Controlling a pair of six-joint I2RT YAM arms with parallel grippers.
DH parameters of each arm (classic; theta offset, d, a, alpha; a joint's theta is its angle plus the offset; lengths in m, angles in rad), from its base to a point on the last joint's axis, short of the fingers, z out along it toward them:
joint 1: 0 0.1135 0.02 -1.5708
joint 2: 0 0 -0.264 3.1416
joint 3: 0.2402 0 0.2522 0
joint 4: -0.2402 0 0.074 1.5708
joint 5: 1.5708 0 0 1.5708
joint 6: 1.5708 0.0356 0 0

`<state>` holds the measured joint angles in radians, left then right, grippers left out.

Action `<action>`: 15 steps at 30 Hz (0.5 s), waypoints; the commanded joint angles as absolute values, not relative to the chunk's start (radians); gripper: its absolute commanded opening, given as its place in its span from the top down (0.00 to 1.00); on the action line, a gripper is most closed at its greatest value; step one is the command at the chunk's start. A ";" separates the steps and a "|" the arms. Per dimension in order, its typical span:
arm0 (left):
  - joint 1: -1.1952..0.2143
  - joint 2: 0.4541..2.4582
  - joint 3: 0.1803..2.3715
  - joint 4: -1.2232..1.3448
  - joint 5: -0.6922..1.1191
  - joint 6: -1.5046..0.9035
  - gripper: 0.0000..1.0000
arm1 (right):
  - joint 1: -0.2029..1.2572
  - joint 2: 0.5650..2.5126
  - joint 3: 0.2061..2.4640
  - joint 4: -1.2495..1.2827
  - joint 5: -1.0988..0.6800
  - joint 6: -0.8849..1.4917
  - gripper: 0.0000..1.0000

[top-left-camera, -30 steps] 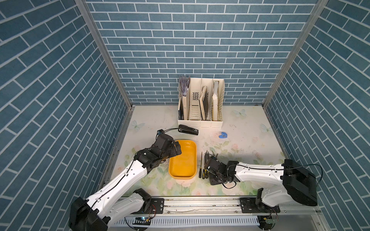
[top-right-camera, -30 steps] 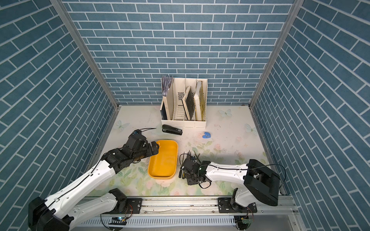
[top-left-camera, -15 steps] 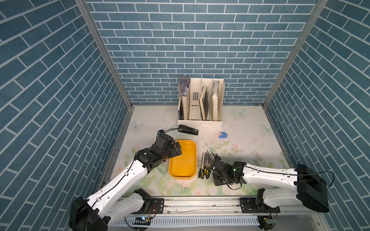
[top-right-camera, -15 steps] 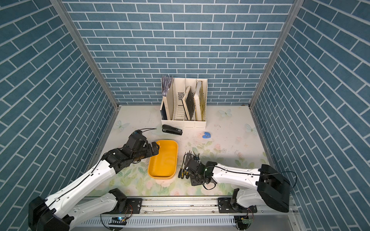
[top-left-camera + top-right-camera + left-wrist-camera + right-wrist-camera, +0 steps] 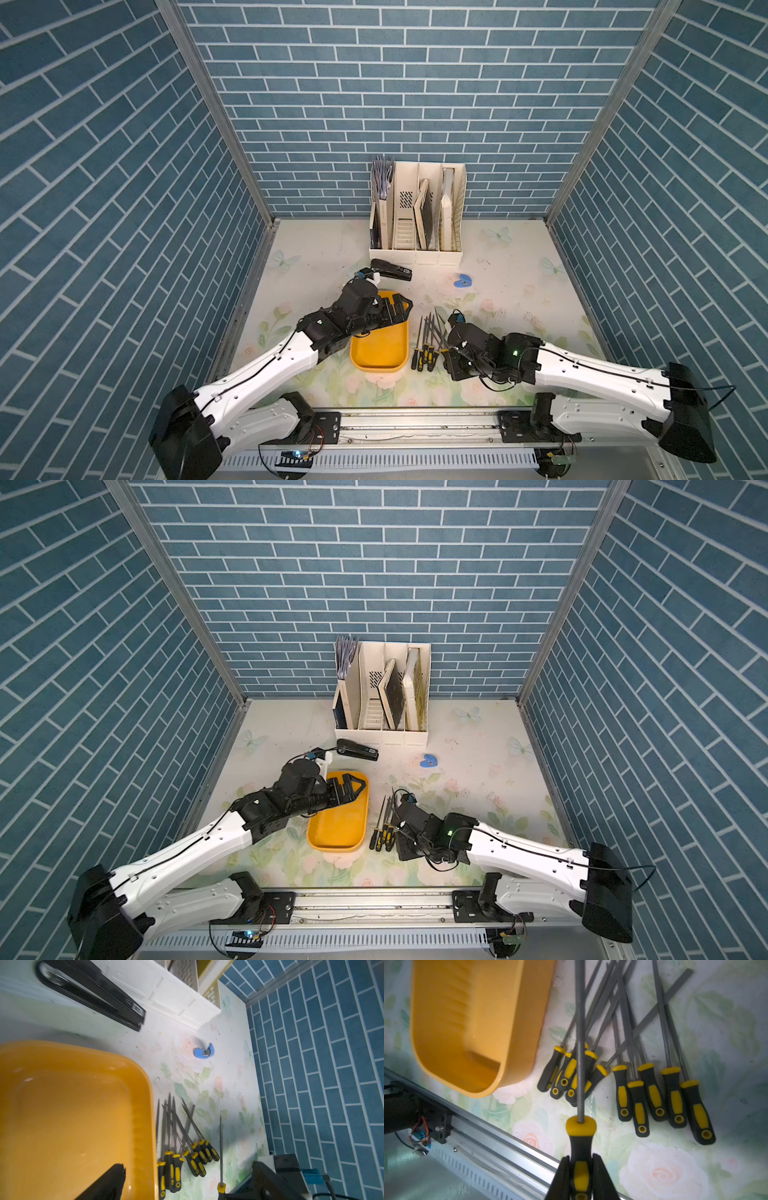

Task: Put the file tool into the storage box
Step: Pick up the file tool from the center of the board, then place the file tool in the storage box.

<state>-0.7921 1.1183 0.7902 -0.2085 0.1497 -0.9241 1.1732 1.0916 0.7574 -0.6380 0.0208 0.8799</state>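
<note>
The storage box (image 5: 378, 353) (image 5: 338, 833) is a shallow yellow-orange tray lying empty on the floral mat. Right of it lies a fan of several file tools (image 5: 426, 345) (image 5: 384, 825) with black-and-yellow handles. My right gripper (image 5: 580, 1176) (image 5: 451, 357) is shut on the handle of one file tool (image 5: 580, 1142), whose grey shaft points out over the other handles. The left wrist view shows this held file (image 5: 220, 1147) apart from the pile (image 5: 182, 1147). My left gripper (image 5: 397, 309) (image 5: 351, 789) (image 5: 190, 1183) stands open over the box's far end, holding nothing.
A tall white magazine rack (image 5: 415, 216) with books stands at the back wall. A black stapler (image 5: 390, 270) lies just beyond the box. A small blue object (image 5: 464, 282) sits to the right. The metal rail (image 5: 415, 419) runs along the front edge.
My left gripper has swung right, from beside the box to over its far end. My right gripper, still shut on the file, has drawn slightly back to the right.
</note>
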 commanded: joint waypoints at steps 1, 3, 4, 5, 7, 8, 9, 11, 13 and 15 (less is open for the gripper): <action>-0.839 1.191 0.791 -0.111 0.174 -0.982 0.05 | 1.174 1.082 0.798 -0.654 -0.011 0.803 0.99; -0.851 1.232 0.797 -0.124 0.163 -0.989 0.10 | 1.173 1.083 0.818 -0.690 -0.017 0.782 0.99; -0.853 1.246 0.797 -0.122 0.164 -0.994 0.12 | 1.173 1.085 0.830 -0.715 -0.020 0.773 0.99; -0.856 1.256 0.796 -0.120 0.165 -1.000 0.13 | 1.173 1.088 0.841 -0.735 -0.022 0.763 1.00; -0.862 1.273 0.799 -0.116 0.167 -1.004 0.14 | 1.174 1.100 0.859 -0.779 -0.027 0.740 1.00; -0.864 1.279 0.800 -0.115 0.169 -1.008 0.15 | 1.173 1.111 0.867 -0.804 -0.029 0.726 1.00; -0.864 1.283 0.802 -0.114 0.167 -1.011 0.15 | 1.173 1.125 0.875 -0.827 -0.028 0.713 1.00; -0.865 1.285 0.802 -0.111 0.166 -1.018 0.15 | 1.174 1.150 0.890 -0.873 -0.022 0.691 1.00; -0.865 1.284 0.801 -0.109 0.163 -1.023 0.16 | 1.173 1.168 0.905 -0.902 -0.009 0.678 1.00; -0.865 1.278 0.797 -0.112 0.160 -1.023 0.17 | 1.170 1.179 0.919 -0.927 0.012 0.673 1.00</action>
